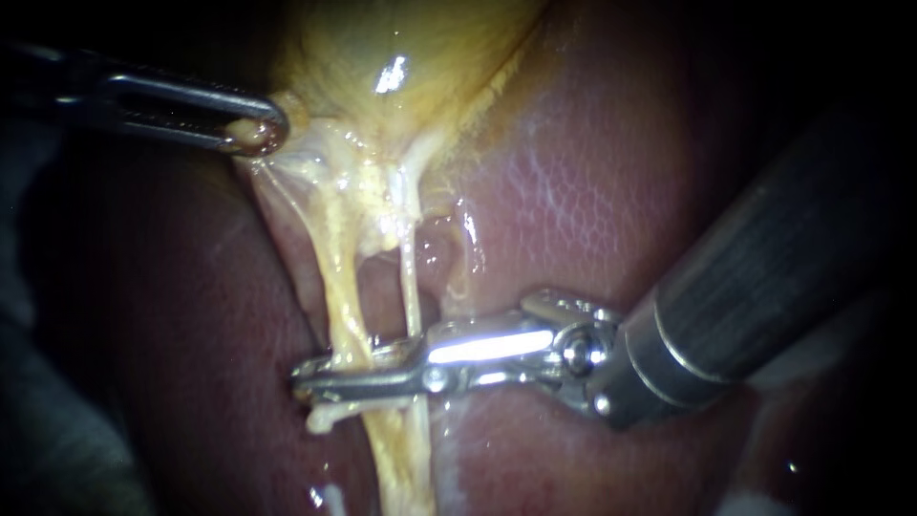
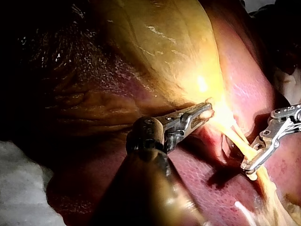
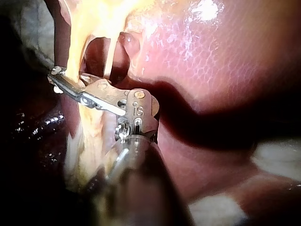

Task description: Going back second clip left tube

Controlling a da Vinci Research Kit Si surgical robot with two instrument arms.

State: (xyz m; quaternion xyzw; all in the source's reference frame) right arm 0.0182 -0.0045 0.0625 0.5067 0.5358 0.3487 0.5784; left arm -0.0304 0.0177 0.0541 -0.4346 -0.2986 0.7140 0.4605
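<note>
Pink liver (image 1: 592,191) fills the view, with the yellow gallbladder (image 1: 401,57) above it. My left instrument (image 1: 256,132) is clamped on the gallbladder's lower edge. My right instrument (image 1: 310,377) has its jaws closed across the left tube (image 1: 342,306), low down, beside the thinner right tube (image 1: 409,277). To back off well, I would release first, then withdraw straight along the shaft, dragging neither tube.

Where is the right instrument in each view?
Endoscope view: right instrument comes in from the right, jaws low, left of centre.
Left wrist view: right instrument ahead of the left instrument, to its side.
Right wrist view: the right instrument is this camera's own.
Shared landmark: the left tube, gripped in its jaws.
</note>
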